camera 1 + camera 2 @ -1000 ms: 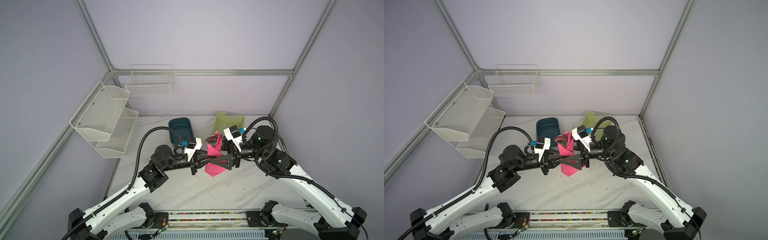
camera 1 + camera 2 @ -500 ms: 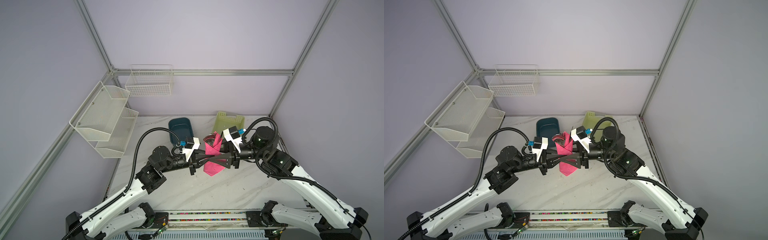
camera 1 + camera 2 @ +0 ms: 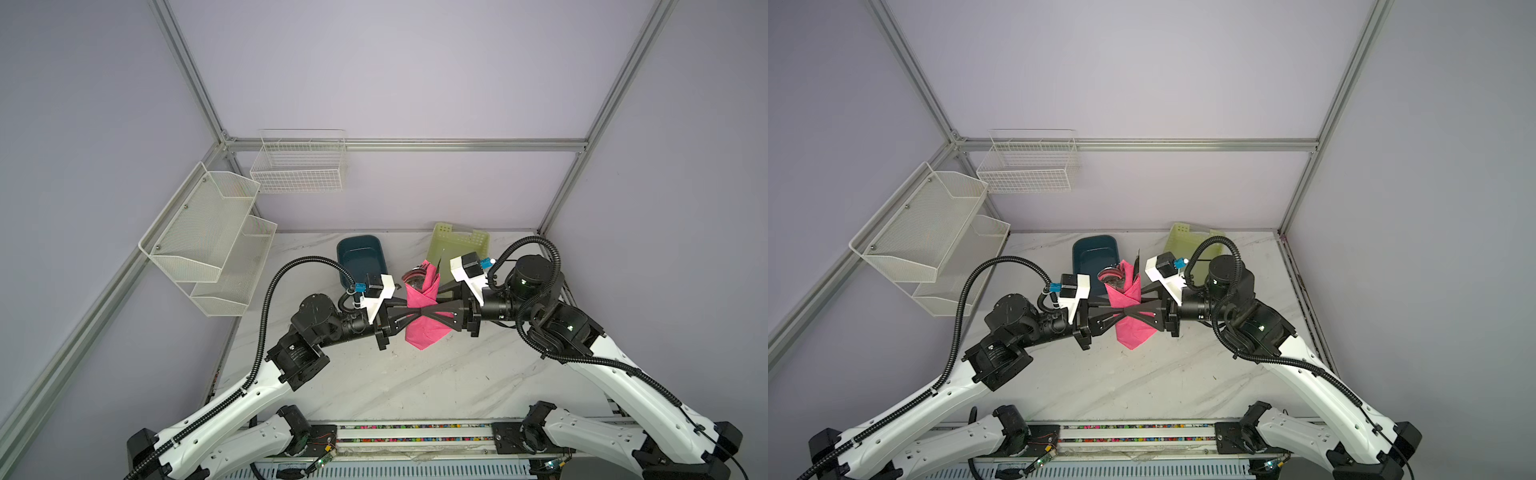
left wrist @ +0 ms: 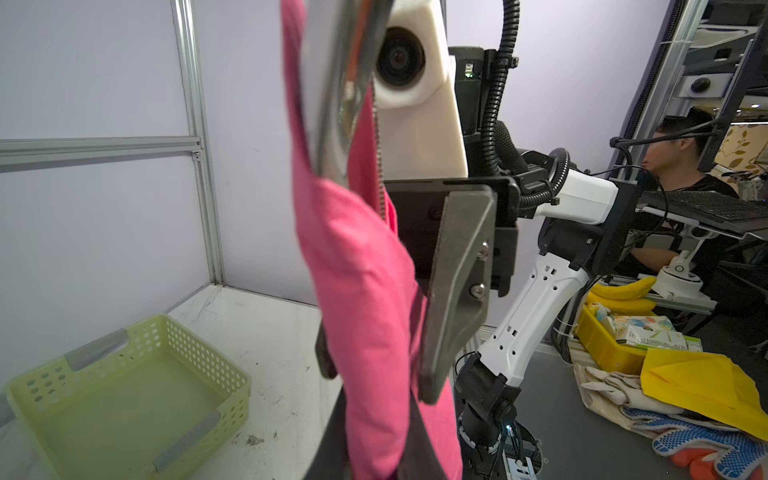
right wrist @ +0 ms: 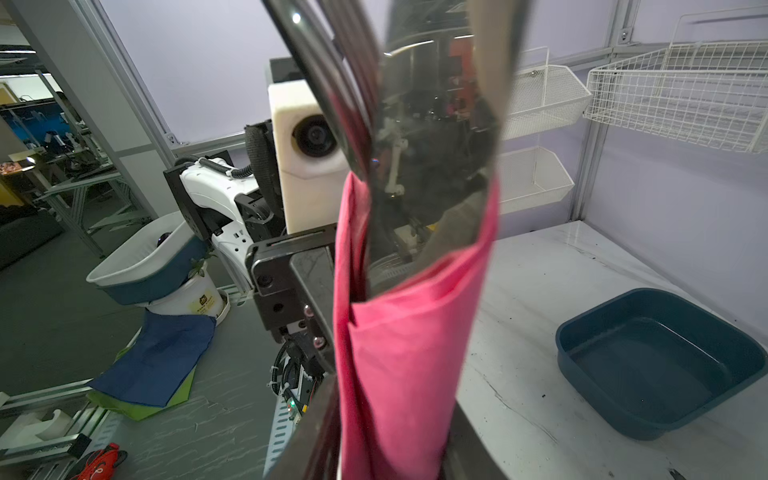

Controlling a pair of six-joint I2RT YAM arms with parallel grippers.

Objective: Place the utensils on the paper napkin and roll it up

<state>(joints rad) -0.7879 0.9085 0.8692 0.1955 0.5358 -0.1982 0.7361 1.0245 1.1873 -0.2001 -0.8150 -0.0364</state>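
Over the middle of the table, the left gripper is pinching the upright rolled paper napkin, jaws nearly closed, and the right gripper is closing around it from the opposite side, the utensils poking from its top.

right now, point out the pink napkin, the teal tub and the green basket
pink napkin (image 3: 422, 334): a top view, lower end of the roll
teal tub (image 5: 648, 370): right wrist view, bare floor
green basket (image 4: 124, 399): left wrist view, bare floor
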